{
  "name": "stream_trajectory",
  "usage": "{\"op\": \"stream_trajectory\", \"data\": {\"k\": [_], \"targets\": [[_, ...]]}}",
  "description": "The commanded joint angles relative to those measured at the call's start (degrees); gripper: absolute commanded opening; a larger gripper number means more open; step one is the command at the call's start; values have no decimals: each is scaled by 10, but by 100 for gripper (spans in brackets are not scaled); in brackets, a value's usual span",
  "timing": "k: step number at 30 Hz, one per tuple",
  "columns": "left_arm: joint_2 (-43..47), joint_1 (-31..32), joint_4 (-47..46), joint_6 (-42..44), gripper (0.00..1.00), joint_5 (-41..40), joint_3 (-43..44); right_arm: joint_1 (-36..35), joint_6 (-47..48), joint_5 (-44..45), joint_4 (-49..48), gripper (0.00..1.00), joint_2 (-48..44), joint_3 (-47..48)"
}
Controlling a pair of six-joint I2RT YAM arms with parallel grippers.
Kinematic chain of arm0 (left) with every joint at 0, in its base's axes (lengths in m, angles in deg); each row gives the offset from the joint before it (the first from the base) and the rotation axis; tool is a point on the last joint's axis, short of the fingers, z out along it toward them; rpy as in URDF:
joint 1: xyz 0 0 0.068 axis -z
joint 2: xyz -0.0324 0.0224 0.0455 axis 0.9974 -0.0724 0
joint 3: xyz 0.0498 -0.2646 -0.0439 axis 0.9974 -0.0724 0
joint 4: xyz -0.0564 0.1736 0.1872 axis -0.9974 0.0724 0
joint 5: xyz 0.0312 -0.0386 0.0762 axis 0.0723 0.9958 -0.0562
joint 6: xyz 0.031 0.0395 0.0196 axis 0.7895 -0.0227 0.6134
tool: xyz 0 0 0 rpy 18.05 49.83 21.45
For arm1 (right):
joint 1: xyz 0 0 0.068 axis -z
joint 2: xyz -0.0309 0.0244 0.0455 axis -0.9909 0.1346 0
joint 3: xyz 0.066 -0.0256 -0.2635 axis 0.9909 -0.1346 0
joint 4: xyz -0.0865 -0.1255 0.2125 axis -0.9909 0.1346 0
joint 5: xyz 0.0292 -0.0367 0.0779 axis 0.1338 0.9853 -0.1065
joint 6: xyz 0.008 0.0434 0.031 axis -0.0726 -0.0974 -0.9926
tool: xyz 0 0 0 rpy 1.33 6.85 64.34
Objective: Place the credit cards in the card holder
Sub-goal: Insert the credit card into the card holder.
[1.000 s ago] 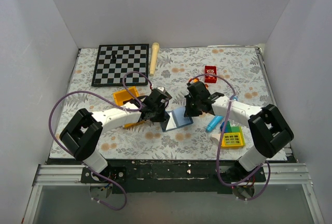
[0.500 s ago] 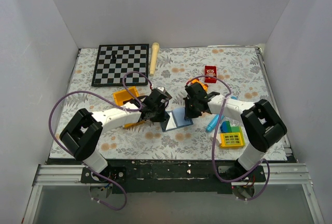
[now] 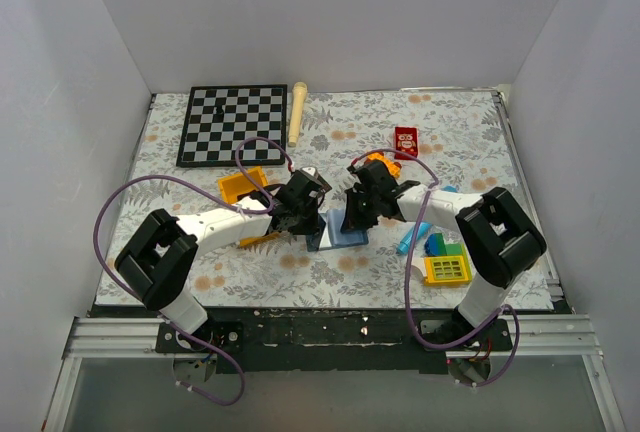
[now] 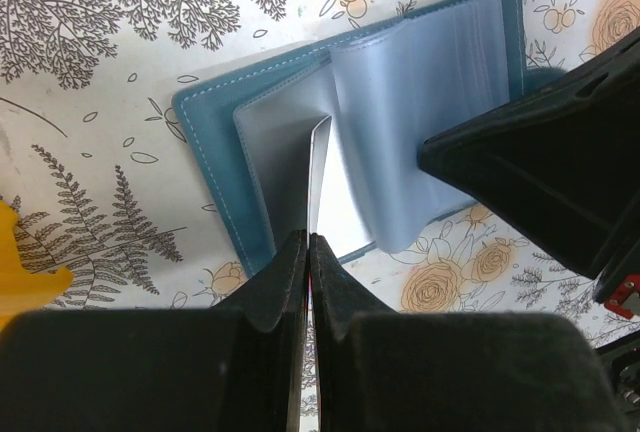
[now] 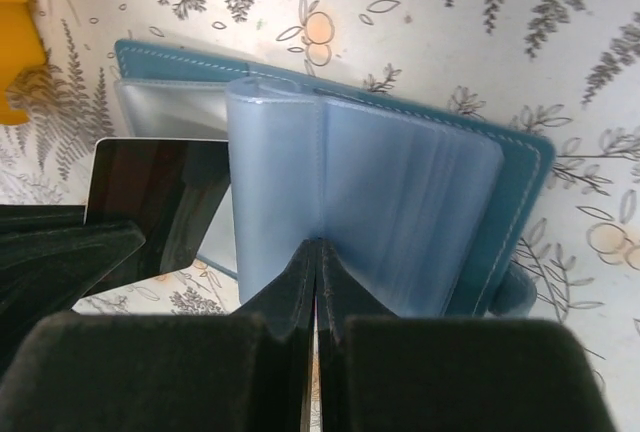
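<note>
The card holder lies open on the flowered cloth, its slate-blue cover down and its clear sleeves standing up. My right gripper is shut on the lower edge of those sleeves and holds them upright. My left gripper is shut on a black credit card. In the left wrist view the card shows edge-on, with its far end at the fold beside the sleeves. Both grippers, left and right, meet over the holder.
A chessboard and a wooden stick lie at the back left. An orange tray sits by the left arm. A red box, a bright blue tube and a yellow grid toy are on the right.
My right gripper has moved left over the card holder and still holds its sleeves. The left gripper, with the card, has barely moved.
</note>
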Motion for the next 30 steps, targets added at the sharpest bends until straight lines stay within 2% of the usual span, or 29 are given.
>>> {"op": "stream_trajectory", "data": {"k": [1,30], "targets": [[8,-2,23,10,0,-19,3,-2,-15,-51,-39,1,20,-12],[14,-1,29,1,0,-20,-12,-2,-93,-129,-200,1,58,-32]]}}
